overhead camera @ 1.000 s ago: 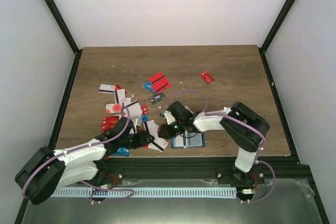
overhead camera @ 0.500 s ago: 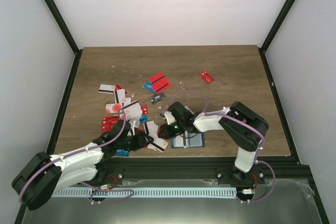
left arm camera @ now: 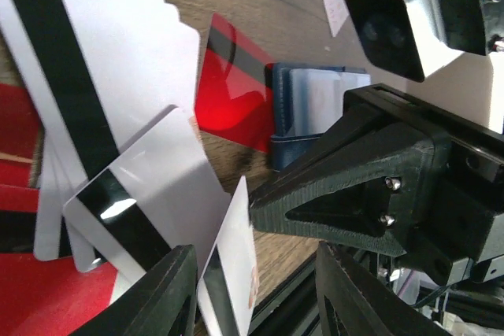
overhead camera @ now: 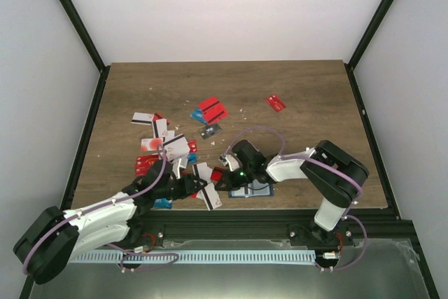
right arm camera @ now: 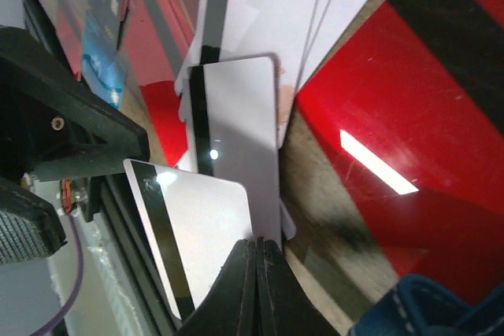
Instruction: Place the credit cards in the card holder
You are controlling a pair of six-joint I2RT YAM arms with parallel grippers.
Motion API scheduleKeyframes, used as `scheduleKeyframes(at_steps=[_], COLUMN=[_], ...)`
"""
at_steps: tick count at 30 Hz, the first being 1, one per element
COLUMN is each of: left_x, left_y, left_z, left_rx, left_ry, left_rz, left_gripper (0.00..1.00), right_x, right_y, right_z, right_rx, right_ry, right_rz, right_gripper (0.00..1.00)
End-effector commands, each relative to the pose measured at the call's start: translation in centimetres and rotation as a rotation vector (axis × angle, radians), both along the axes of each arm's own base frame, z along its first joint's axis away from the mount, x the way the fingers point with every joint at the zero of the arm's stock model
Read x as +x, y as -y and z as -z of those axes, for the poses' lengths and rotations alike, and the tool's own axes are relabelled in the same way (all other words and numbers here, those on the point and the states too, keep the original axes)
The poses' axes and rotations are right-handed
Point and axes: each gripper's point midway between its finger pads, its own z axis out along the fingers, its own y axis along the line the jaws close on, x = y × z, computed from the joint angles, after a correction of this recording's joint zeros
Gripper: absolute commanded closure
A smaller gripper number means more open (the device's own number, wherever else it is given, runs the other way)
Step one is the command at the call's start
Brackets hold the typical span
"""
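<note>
The holder lies open near the table's front edge, pale inside up, its long axis running left to right, parallel to that edge; its left end is under the right gripper. Cards lie scattered to its left and behind it at mixed angles. The right fingers are pressed together, tips at the edge of overlapping white cards; whether they pinch one I cannot tell. The left gripper has its fingers apart, and a white card stands nearly edge-on between them, its stripe along one long side.
</note>
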Motion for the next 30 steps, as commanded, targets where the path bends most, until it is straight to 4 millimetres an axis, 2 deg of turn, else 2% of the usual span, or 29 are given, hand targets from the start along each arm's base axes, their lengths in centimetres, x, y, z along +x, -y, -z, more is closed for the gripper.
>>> scheduleKeyframes(at_steps=[1, 13, 23, 26, 30], left_x=[-0.3, -1.0, -1.5, -1.5, -1.3], left_y=[0.7, 1.2, 1.6, 1.6, 1.4], left_z=[-1.1, -1.0, 0.1, 0.5, 1.0], left_rx=[-0.071, -0.104, -0.076, -0.063, -0.046], left_ry=[0.034, 0.03, 0.003, -0.006, -0.016], left_rz=[0.031, 0.069, 0.091, 0.089, 0.074], left_gripper=[0.56, 0.56, 0.6, 0.64, 0.83], right_x=[-0.3, -0.8, -0.8, -0.9, -0.9], right_y=[-0.6, -1.0, -0.8, -0.6, -0.4], right_z=[-1.9, -1.3, -0.5, -0.5, -0.5], right_rx=[0.096, 0.132, 0.12, 0.122, 0.122], right_ry=[-0.023, -0.082, -0.103, -0.107, -0.111], right_rz=[-0.013, -0.009, 0.011, 0.017, 0.026], right_gripper=[0.99, 0.99, 0.99, 0.99, 0.99])
